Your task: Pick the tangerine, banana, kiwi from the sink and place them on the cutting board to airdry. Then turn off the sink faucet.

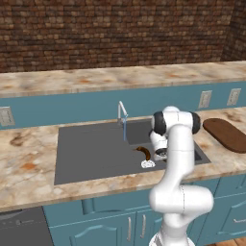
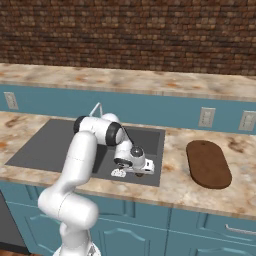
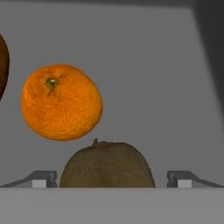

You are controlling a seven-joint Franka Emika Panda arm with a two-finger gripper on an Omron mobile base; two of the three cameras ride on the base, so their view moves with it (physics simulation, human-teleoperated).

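Two fruits fill the hand view: the tangerine (image 3: 61, 102), bright orange with a small green stem scar, lies on the dark grey floor of the sink (image 3: 153, 65), and the kiwi (image 3: 107, 165), olive-brown and fuzzy, sits just in front of it, closer to the camera. The gripper (image 3: 112, 179) is lowered around the kiwi, with one fingertip on each side of it. The jaws stand apart, with a clear gap between each fingertip and the fruit, so nothing is gripped. At the left edge of this view a dark brown curve shows, the edge of the banana (image 3: 3, 65).

From the left base view, the white arm bends down into the right part of the sink (image 1: 86, 153). The banana (image 1: 144, 153) lies as a dark crescent on the basin floor, just beside the white round drain (image 1: 147, 164) and close to the arm's wrist. The sink faucet (image 1: 122, 113) stands at the back rim, and a thin blue stream of water (image 1: 124, 129) runs down from its spout.

From the right base view, the cutting board (image 2: 208, 163) lies on the marbled tabletop (image 2: 175, 180) to the right of the sink (image 2: 40, 145), well apart from the fruits, with nothing on it.
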